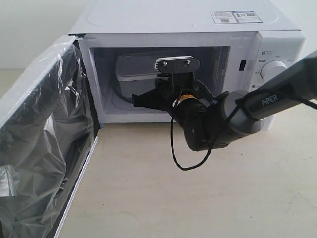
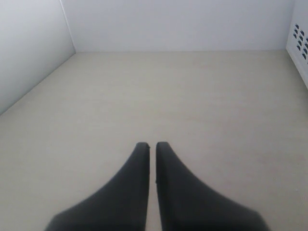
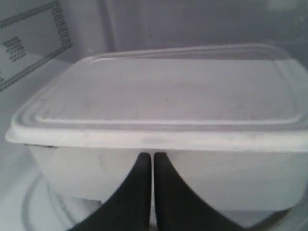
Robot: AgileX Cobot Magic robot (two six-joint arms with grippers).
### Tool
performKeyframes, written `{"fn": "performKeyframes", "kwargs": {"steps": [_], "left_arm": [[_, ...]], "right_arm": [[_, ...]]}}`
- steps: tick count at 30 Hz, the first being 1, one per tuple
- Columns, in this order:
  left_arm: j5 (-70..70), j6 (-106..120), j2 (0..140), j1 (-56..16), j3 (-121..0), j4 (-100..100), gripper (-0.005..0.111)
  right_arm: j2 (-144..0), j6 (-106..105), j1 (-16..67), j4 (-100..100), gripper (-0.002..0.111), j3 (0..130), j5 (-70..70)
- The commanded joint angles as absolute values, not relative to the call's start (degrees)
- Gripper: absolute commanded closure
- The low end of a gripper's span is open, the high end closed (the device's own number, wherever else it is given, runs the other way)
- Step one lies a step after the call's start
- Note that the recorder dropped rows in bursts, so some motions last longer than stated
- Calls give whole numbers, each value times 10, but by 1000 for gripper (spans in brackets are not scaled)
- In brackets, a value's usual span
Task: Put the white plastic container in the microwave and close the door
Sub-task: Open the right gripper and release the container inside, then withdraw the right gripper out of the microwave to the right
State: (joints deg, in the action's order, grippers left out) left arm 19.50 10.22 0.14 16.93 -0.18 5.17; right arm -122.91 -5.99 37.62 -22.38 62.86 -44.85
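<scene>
The white microwave (image 1: pixel 178 25) stands with its door (image 1: pixel 39 144) swung wide to the left, loose film covering the door's window. Inside sits the white plastic container (image 1: pixel 136 69), lid on, resting on the glass turntable (image 3: pixel 43 207). My right gripper (image 1: pixel 136 100) reaches into the cavity. In the right wrist view the right gripper (image 3: pixel 153 155) is shut, its tips against the container (image 3: pixel 168 91) side wall just under the rim, holding nothing. My left gripper (image 2: pixel 152 144) is shut and empty over bare table, out of the exterior view.
The right arm (image 1: pixel 262 104) crosses in front of the control panel and its knob (image 1: pixel 272 69). A black cable (image 1: pixel 174 148) hangs from the wrist. A vented white wall (image 2: pixel 299 41) shows at the edge of the left wrist view. Beige tabletop (image 1: pixel 198 198) lies before the microwave.
</scene>
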Motion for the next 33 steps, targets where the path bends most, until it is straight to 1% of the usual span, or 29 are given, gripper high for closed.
{"fn": "performKeyframes", "kwargs": {"steps": [1, 7, 16, 20, 26, 33], "left_arm": [[193, 98, 0, 171, 0, 51, 102], [193, 98, 0, 171, 0, 51, 102], [193, 98, 0, 171, 0, 51, 102], [193, 98, 0, 171, 0, 51, 102], [193, 98, 0, 171, 0, 51, 102], [193, 98, 0, 171, 0, 51, 102]], "right_arm": [[-1237, -66, 362, -225, 108, 656, -440], [-1238, -58, 361, -222, 108, 648, -418], [-1210, -35, 366, -211, 108, 560, -489], [-1166, -31, 366, -205, 108, 510, -503], [-1092, 18, 366, -167, 108, 396, -549], [-965, 30, 372, -149, 108, 272, -539]]}}
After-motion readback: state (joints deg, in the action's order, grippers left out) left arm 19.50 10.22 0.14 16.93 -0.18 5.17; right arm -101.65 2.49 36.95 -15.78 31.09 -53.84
